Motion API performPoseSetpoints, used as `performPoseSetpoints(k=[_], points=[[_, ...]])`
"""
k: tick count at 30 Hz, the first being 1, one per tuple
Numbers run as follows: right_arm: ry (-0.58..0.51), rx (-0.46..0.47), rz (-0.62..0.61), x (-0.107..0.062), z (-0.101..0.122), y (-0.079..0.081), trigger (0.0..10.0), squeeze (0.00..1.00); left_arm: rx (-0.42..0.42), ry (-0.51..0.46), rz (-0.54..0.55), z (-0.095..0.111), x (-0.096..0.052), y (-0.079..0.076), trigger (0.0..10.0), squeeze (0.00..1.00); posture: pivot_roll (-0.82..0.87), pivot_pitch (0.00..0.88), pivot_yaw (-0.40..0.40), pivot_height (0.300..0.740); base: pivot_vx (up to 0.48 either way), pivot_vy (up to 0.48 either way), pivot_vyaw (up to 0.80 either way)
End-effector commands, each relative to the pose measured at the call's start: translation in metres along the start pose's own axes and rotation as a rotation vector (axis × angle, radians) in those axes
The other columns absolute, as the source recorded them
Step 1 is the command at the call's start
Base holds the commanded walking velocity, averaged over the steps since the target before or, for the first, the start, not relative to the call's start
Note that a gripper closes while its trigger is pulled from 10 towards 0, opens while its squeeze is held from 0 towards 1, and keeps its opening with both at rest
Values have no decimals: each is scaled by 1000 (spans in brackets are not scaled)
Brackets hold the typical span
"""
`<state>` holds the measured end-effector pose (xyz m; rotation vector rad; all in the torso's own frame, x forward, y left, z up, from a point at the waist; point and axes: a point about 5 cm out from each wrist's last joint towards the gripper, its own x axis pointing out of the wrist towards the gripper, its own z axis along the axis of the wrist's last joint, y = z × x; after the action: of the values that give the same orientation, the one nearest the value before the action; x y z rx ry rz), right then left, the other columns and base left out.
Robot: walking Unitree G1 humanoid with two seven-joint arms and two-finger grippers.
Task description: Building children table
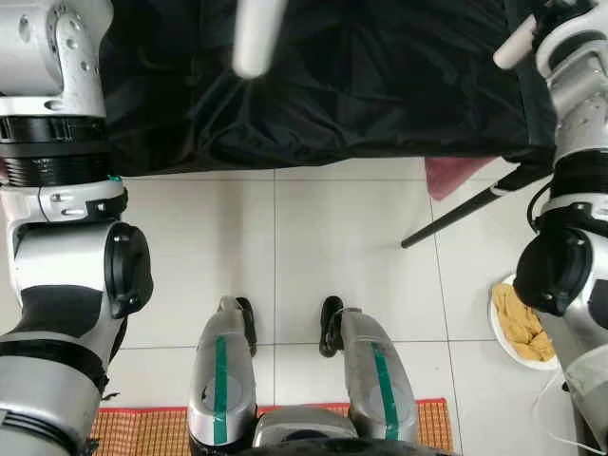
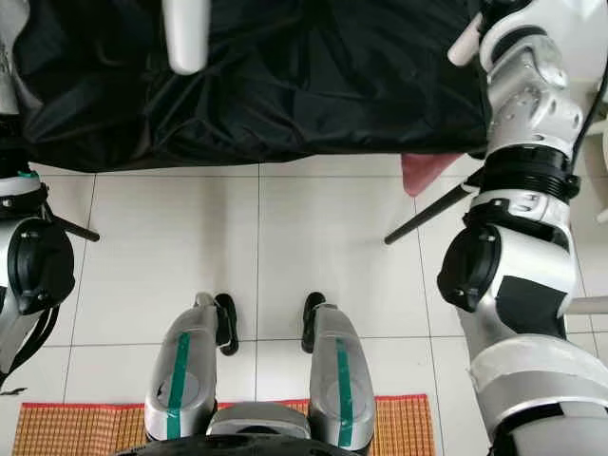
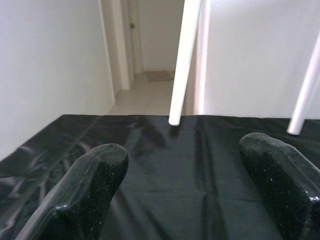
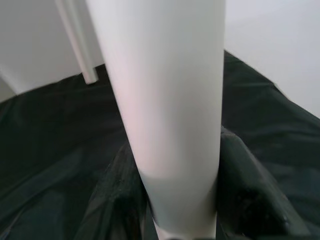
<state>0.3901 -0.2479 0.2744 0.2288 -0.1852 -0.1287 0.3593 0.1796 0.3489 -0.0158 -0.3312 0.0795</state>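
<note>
Right gripper (image 4: 170,210) clamps a white table leg (image 4: 165,100) – left gripper (image 3: 190,185) wide open, empty above the black cloth (image 3: 165,170); assembly looks unfinished.

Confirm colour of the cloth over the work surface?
Plain black cloth, slightly wrinkled and shiny; the left wrist view shows it best.

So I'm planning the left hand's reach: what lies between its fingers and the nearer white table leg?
Only smooth black cloth lies between the open left hand and the white table leg, as the left wrist view shows.
</note>
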Motion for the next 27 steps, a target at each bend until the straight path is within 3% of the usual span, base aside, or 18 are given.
performPoseSetpoints(k=[1,4,5,6,7,10,13,19,23,24,25,26,27], points=[[-75,50,55,-1,16,8,10000,0,22,26,4,-6,-3,3,10000,0,92,149,1,740,0,0,0],[-74,23,55,-1,14,11,10000,0,26,36,9,-8,-3,5,10000,0,95,153,0,740,0,0,0],[-82,21,48,-1,13,11,10000,769,38,43,4,-9,-3,5,10000,0,96,155,-3,740,0,0,0],[-87,21,42,-2,13,11,10000,769,47,47,1,-10,-3,5,10000,0,96,155,-3,740,0,0,0],[-80,-5,49,-3,9,13,10000,1000,54,66,4,-14,-4,7,10000,0,99,158,-8,740,0,0,0],[-68,-86,74,-8,-4,19,10000,1000,65,94,-5,-22,-9,8,10000,0,105,158,-16,740,0,0,0],[-67,-91,75,-12,-11,21,10000,1000,67,107,-27,-26,-12,6,10000,0,111,161,-24,740,0,0,0],[-51,-61,107,-35,-39,32,10000,1000,73,183,-103,-49,-35,-2,10000,0,120,168,-40,740,0,0,0],[-42,-58,117,-39,-42,33,10000,1000,76,209,-124,-54,-43,-5,10000,0,123,168,-43,740,0,0,0],[-43,-41,125,-38,-41,35,10000,157,75,220,-130,-56,-46,-6,10000,0,124,165,-45,740,0,0,0],[-43,-41,125,-38,-41,35,10000,157,75,220,-130,-56,-46,-6,10000,0,124,165,-45,740,0,0,0],[-43,-40,130,-37,-40,35,10000,0,77,226,-137,-57,-48,-7,10000,0,125,163,-48,740,0,0,0],[-46,-42,132,-37,-39,36,10000,0,79,229,-142,-57,-48,-7,10000,0,125,163,-48,740,0,0,0]])
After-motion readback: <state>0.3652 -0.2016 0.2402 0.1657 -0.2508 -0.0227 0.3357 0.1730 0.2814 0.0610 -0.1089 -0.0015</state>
